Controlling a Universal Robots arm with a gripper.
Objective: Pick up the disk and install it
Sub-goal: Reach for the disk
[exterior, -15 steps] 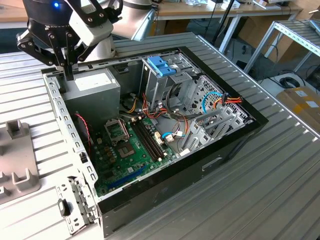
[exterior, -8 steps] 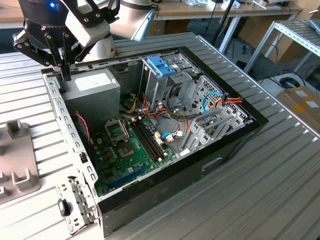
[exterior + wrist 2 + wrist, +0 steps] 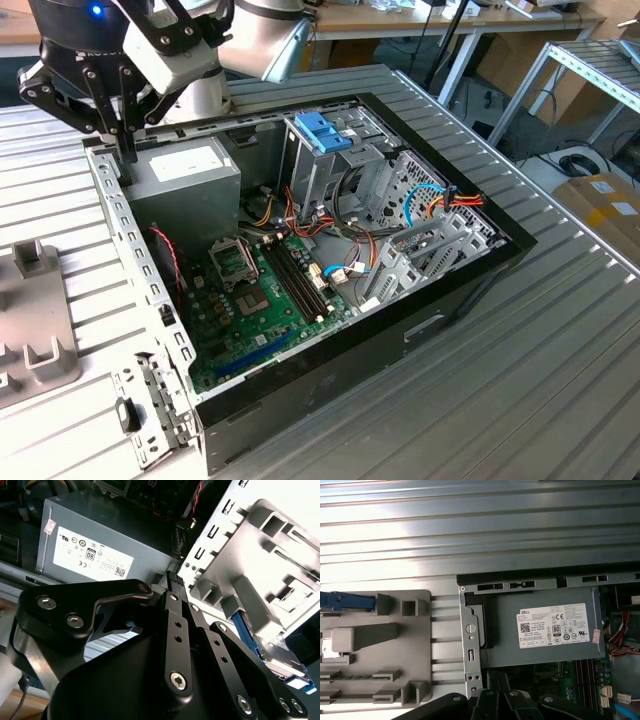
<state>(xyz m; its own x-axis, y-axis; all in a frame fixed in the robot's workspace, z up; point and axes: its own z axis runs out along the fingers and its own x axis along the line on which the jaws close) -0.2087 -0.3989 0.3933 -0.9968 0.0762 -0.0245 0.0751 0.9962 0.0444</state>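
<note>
**Tool clenched on nothing at the case corner; disk lies in the grey holder**

My tool (image 3: 127, 152) hangs with its 2 fingers pressed together, gripping nothing. It is at the corner of the open computer case (image 3: 480, 290), just beside the grey power supply box (image 3: 185, 172). I cannot tell whether it touches the rim. In the second wrist view the disk (image 3: 281, 657) lies in the grey moulded holder (image 3: 260, 535), its light-blue frame along one side, apart from my tool. The holder sits on the ribbed worktop (image 3: 560, 380) beside the case. Inside the case, the metal drive cage (image 3: 310, 175) carries a blue latch (image 3: 322, 132).
</note>
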